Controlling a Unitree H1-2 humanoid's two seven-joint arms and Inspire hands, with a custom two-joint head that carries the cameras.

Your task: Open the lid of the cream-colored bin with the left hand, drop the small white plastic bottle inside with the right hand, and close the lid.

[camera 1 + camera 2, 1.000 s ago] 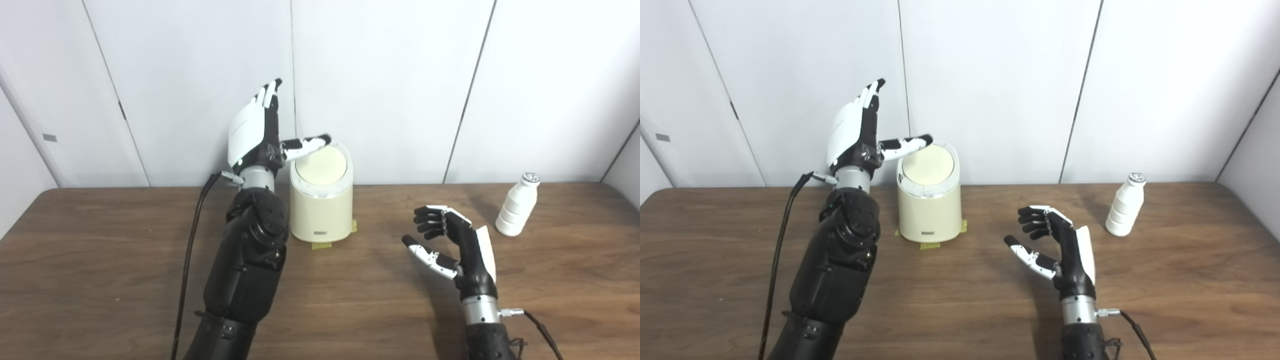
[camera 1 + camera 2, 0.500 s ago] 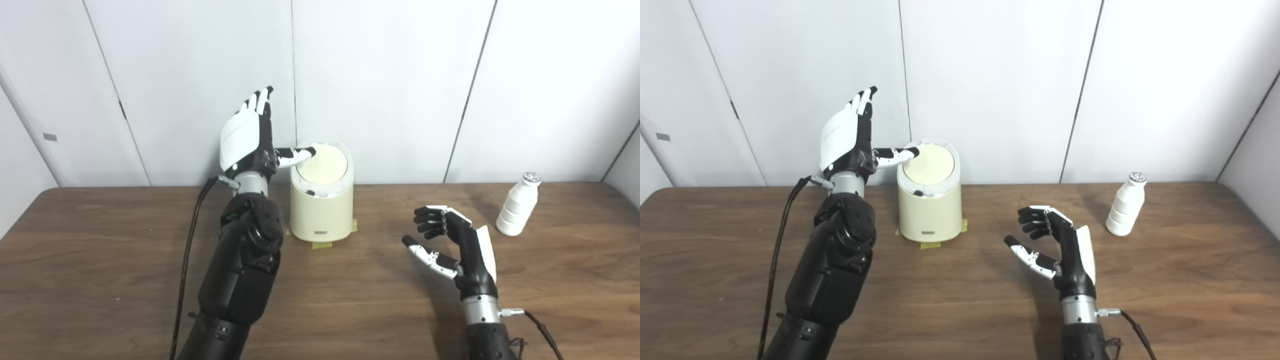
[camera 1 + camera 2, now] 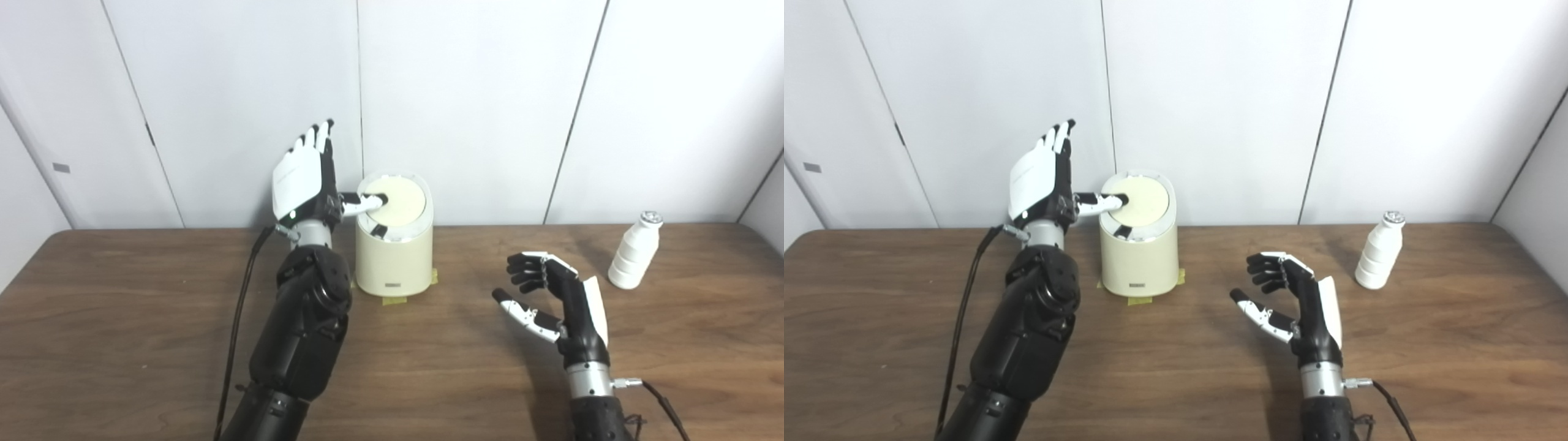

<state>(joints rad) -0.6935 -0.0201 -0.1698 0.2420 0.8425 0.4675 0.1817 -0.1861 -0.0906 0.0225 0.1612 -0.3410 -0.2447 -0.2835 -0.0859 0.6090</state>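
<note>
Surveying the scene, we find a wood-grain counter with a dull brown finish, set against plain white wall panels.

The cream-colored bin is a rounded, smooth plastic cylinder standing upright at the back of the counter, on a patch of yellowish tape. Its lid is a flat cream disc inside a pale glossy rim; it sits tilted, with the left thumb's dark reflection showing at its front-left edge.

The small white plastic bottle stands upright at the far right of the counter, well apart from the bin. We note a ribbed, stepped body narrowing to a neck with a silver cap.

Left hand: raised just beside the bin on its left, white back plate toward us, fingers straight, together and pointing up. The thumb reaches sideways and its tip hovers over the lid's left portion. The hand grips nothing.

Right hand: low over the counter between bin and bottle, palm facing left, fingers curled loosely and apart from the thumb, holding nothing.
</note>
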